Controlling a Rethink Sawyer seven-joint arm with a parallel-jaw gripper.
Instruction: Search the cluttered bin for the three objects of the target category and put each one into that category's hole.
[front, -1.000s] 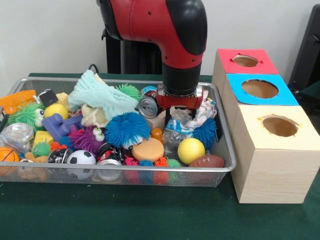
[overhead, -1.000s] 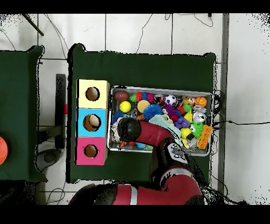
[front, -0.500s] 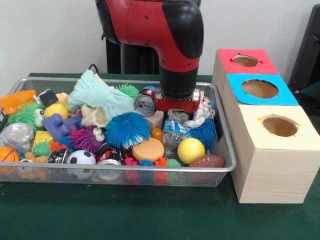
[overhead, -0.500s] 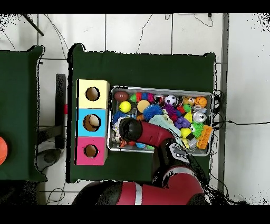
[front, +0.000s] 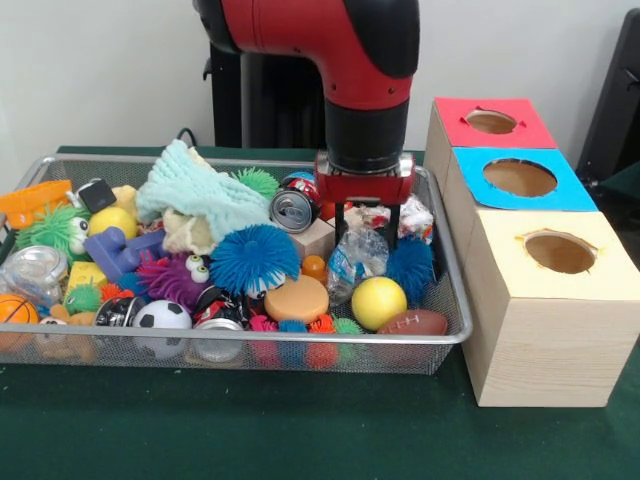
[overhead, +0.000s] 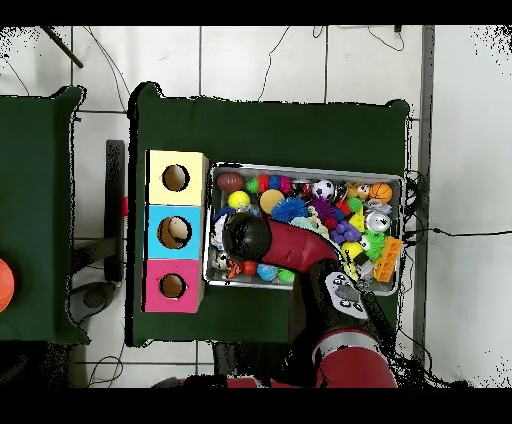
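My gripper (front: 366, 236) hangs over the right part of the wire bin (front: 250, 339), lifted a little above the clutter. Its two black fingers (front: 341, 224) are open above a crumpled clear plastic bottle (front: 355, 258) with a blue label, which lies in the pile. Three boxes with holes stand right of the bin: red (front: 490, 122), blue (front: 520, 178) and yellow (front: 560, 252). In the overhead view the arm's wrist (overhead: 246, 237) covers the gripper and the bottle, close to the blue box (overhead: 174, 232).
Around the gripper lie a soda can (front: 296, 211), a yellow ball (front: 380, 302), a toy football (front: 414, 322), a blue spiky ball (front: 255, 258), an orange disc (front: 296, 298) and a teal cloth (front: 200, 195). The bin's right wall stands close to the boxes.
The gripper has risen out of the clutter and shifted slightly toward the boxes.
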